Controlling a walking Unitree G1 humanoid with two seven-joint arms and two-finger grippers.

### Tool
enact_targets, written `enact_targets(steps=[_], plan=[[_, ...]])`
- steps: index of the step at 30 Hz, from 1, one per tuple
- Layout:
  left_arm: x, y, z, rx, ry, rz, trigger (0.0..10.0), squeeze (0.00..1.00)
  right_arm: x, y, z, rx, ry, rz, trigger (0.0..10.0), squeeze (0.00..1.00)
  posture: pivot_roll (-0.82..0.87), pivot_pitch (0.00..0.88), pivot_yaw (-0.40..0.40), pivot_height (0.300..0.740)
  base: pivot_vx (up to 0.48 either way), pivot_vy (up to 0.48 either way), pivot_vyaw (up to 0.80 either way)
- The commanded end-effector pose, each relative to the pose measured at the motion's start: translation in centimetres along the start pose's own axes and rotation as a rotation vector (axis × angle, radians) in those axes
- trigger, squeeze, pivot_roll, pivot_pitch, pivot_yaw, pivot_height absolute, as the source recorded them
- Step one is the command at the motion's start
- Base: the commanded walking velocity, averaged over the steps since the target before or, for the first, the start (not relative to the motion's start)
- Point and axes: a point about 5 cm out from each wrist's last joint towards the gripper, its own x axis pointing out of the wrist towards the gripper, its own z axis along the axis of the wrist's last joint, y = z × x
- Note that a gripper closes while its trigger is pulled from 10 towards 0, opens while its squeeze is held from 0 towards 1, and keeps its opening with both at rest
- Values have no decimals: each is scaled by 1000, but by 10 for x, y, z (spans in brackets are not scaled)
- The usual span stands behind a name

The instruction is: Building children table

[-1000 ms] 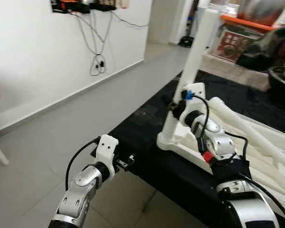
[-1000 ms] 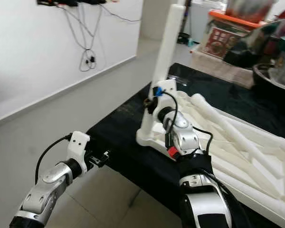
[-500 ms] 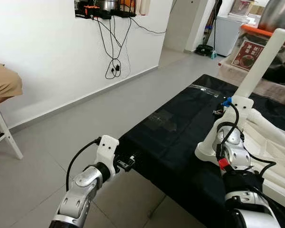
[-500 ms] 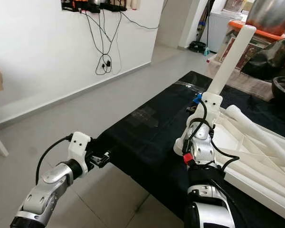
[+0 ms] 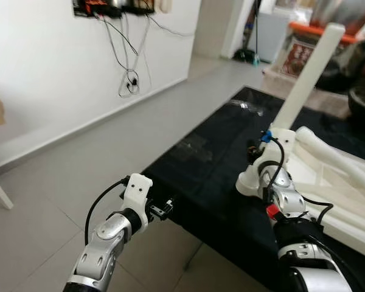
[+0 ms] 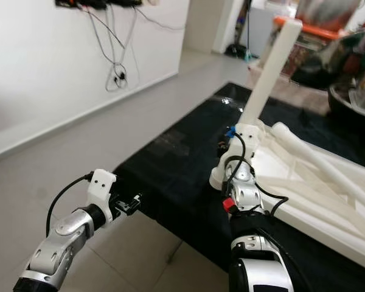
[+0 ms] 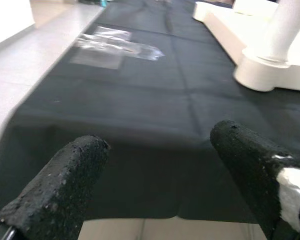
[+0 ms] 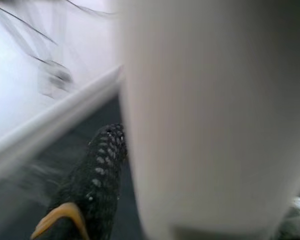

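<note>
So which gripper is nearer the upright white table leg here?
The right. The right gripper is at the base of the white table leg, its finger against it. The left gripper hovers open off the black cloth's near corner, well apart from it.

White wall (image 5: 42,67) (cables (image 5: 129,76) dangling) meets grey tiled floor (image 5: 61,176).

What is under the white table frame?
The white table frame lies on a black cloth, beside the right gripper at its upright leg. Whatever the cloth covers is hidden.
</note>
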Motion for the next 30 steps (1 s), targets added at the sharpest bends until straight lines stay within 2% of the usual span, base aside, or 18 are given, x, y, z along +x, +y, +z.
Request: enact_targets(steps=[1,3,5,7,9,11,15,16,17,19,21,22,23,24,27,28,29,30], plan=[[2,-4,-2,-6,6,-18,10000,0,2,17,23,15,-110,123,10000,0,6,0,-131,740,0,0,0],[2,-4,-2,-5,5,-19,10000,0,-2,33,30,58,-119,325,10000,0,6,0,-133,740,0,0,0],[2,-4,-2,-5,5,-19,10000,0,-2,33,30,58,-119,325,10000,0,6,0,-133,740,0,0,0],[3,-5,-1,-4,4,-19,10000,0,-12,53,33,101,-114,576,10000,0,8,0,-135,740,0,0,0],[3,-5,-1,-4,4,-19,10000,0,-12,53,33,101,-114,576,10000,0,8,0,-135,740,0,0,0],[3,-5,-1,-4,3,-18,10000,0,-22,65,28,62,-90,728,10000,0,15,0,-139,740,0,0,0],[1,-4,-1,-3,2,-14,10000,0,-27,68,20,36,-57,801,10000,0,17,0,-139,740,0,0,0],[1,-3,-1,-2,2,-13,10000,0,-25,66,18,32,-44,788,4039,0,14,0,-137,740,0,0,0],[1,-2,-1,-2,2,-12,10000,0,-24,63,17,43,-38,773,0,0,14,0,-137,740,0,0,0],[1,-2,-1,-2,2,-12,10000,0,-24,63,17,43,-38,773,0,0,14,0,-137,740,0,0,0],[1,-2,-1,-2,3,-12,10000,0,-20,58,14,45,-18,718,0,0,11,0,-134,740,0,0,0],[1,-4,-1,-3,3,-17,10000,0,-4,32,4,-24,59,398,0,0,4,0,-130,740,0,0,0],[2,-4,-1,-3,2,-19,10000,0,0,23,1,-52,81,285,0,0,4,0,-130,740,0,0,0],[2,-4,-1,-3,2,-19,10000,0,0,23,1,-52,81,285,0,0,4,0,-130,740,0,0,0],[2,-5,0,-4,2,-22,10000,0,-1,-18,-10,-56,123,-179,0,0,6,0,-130,740,0,0,0],[3,-5,0,-4,2,-22,10000,0,-5,-27,-13,-50,133,-276,0,0,6,0,-130,740,0,0,0],[2,-5,0,-3,2,-22,10000,0,-10,-32,-18,-53,147,-356,0,0,9,0,-130,740,0,0,0],[2,-5,0,-3,2,-22,10000,0,-10,-32,-18,-53,147,-356,0,0,9,0,-130,740,0,0,0]])
